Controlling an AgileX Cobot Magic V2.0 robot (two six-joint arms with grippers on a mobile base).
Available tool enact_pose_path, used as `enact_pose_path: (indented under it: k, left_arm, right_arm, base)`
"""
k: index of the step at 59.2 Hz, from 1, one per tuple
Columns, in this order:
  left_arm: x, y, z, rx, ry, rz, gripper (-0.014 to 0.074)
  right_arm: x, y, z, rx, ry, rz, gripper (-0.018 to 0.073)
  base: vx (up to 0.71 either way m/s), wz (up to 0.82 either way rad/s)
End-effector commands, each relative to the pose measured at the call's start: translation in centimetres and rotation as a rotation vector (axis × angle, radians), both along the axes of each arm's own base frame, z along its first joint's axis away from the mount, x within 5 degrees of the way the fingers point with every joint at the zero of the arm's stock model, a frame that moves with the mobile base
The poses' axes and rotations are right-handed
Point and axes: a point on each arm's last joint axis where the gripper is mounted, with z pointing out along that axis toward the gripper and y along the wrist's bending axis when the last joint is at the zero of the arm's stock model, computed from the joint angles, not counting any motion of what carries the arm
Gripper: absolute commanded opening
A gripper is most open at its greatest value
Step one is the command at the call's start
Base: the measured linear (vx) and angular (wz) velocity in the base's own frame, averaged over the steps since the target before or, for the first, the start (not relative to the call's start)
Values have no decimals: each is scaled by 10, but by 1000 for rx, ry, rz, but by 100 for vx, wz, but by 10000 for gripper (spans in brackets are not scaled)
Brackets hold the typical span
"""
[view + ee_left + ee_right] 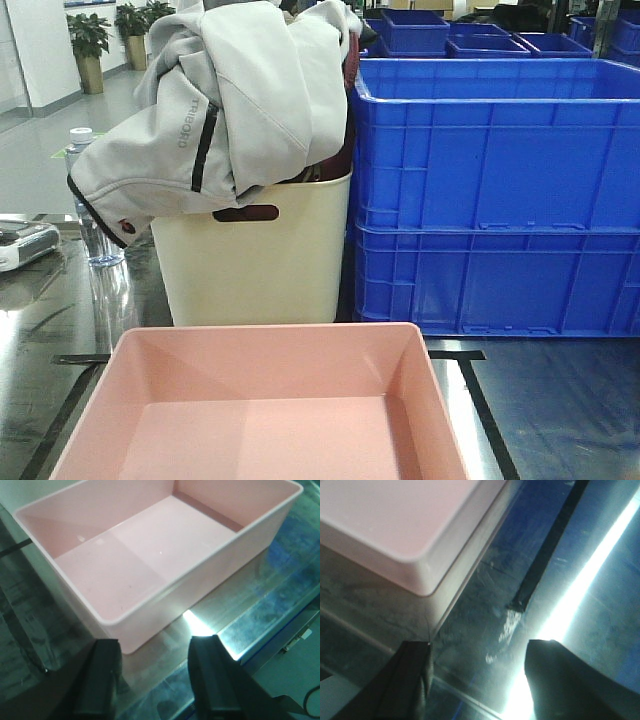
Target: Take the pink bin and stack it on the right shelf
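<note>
The blue crates (pixel 495 190) are the biggest things here. They sit one on top of the other at 2 o'clock in the front view, likely stacked to save room. They are hard plastic with ribs and thick rims.

The shelf (pixel 540 400) is next. Its top is flat, shiny steel that shows reflections like a mirror. Black tape (pixel 488 415) makes lines on it, and I think they mark a spot for a bin.

The pink bin (pixel 265 405) sits on that shiny top, at 6 o'clock in the front view, inside the tape lines. It is empty and smooth, with a flat bottom, walls that lean in and a thick rim. From the way it rests, I think it is already set down on the shelf.

Behind it, at 11 o'clock, stands a cream tub (pixel 255 260) with a dark handle slot. A grey jacket (pixel 225 100) is heaped over it, soft and floppy, hanging down the side. It looks like it is just dumped there.

A clear bottle (pixel 95 225) stands at 9 o'clock, touching nothing of the task.

The left gripper (pixel 152 677) has its two dark fingers apart, with nothing between them. It hovers just beside a corner of the bin, not touching it.

The right gripper (pixel 480 680) is spread apart too and holds nothing. It is near another rounded corner of the bin, over the steel and a tape end.
</note>
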Motion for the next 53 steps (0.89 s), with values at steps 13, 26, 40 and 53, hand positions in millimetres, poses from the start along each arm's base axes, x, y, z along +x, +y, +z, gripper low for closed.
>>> enact_pose_path:
  k: [13, 26, 40, 53]
  left_arm:
    - [-8, 3, -12, -53, -59, 1, 186]
    - [-9, 3, -14, -48, -49, -1, 76]
    - [-9, 3, -13, -49, -52, 0, 55]
    - [-17, 25, -24, 114, -318, 240, 55]
  right_arm:
    - [-29, -23, -6, 72, -134, 17, 126]
    - [-35, -28, -6, 73, -135, 11, -15]
    - [-35, -28, -6, 73, -135, 11, -12]
    - [-35, -29, -6, 69, -134, 10, -12]
  base:
    - [0, 0]
    - [0, 0]
    - [0, 0]
    - [0, 0]
